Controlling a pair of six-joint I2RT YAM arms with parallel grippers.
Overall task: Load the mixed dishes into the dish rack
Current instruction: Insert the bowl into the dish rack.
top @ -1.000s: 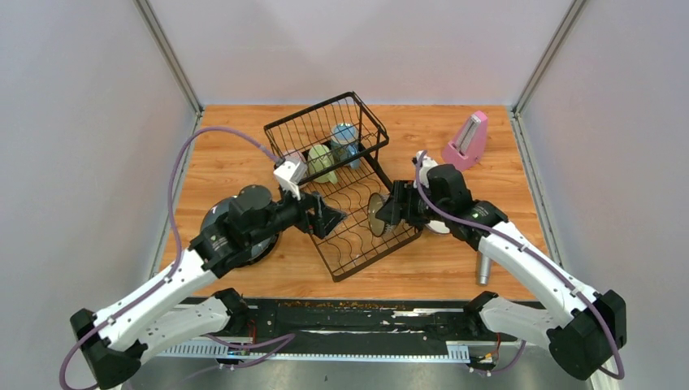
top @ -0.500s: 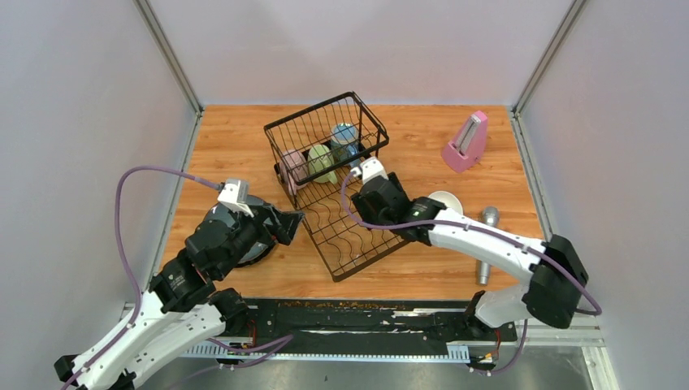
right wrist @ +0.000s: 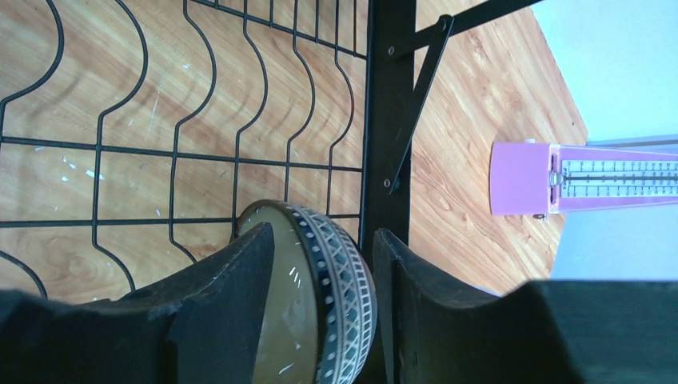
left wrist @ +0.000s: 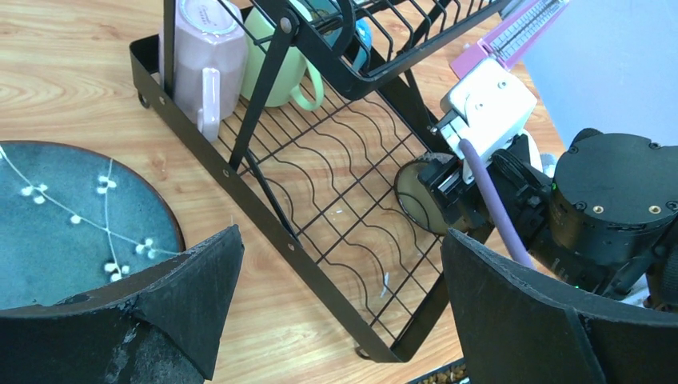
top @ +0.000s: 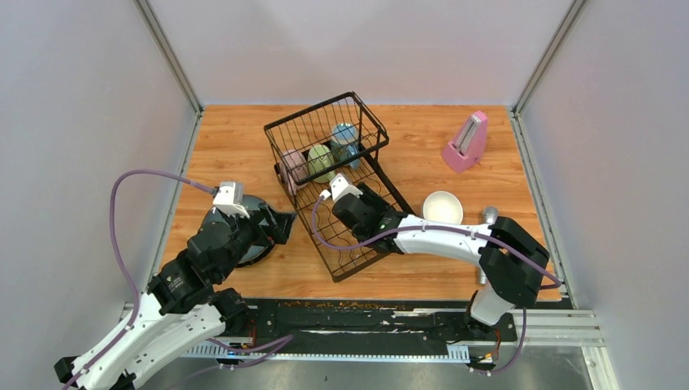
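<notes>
The right fingers (right wrist: 240,280), blunt black pads, were clenched on the patterned bowl (right wrist: 328,296), one pad inside its glossy olive hollow and the other against its outer wall, which carried a band of blue and pale lattice. The bowl stood on edge between them, its rim down at the wavy black wires of the dish rack (right wrist: 388,120), with the flat side rail of the rack just beyond the outer pad. Past that rail, well clear of these fingers, lay the pink metronome (right wrist: 576,176), a tapered block with a ruled scale on its face. The left fingers (left wrist: 192,288), wedge-shaped and matte with rough edges, were spread wide and held nothing. Below and to the side of one wedge lay a dark blue-grey plate (left wrist: 64,224), round and glazed, marked with thin white twigs and blossoms, flat on the grained wooden surface (left wrist: 72,104). Ahead of the gap between them ran the rack's low tray of rippled wire, and further on its tall basket end held three smooth mugs close together: a faceted pink mug (left wrist: 200,56), a pale-green mug (left wrist: 276,72) and a blue mug (left wrist: 364,36). From above, a round white bowl (top: 443,207) sat on the wood behind the right arm's wrist.
</notes>
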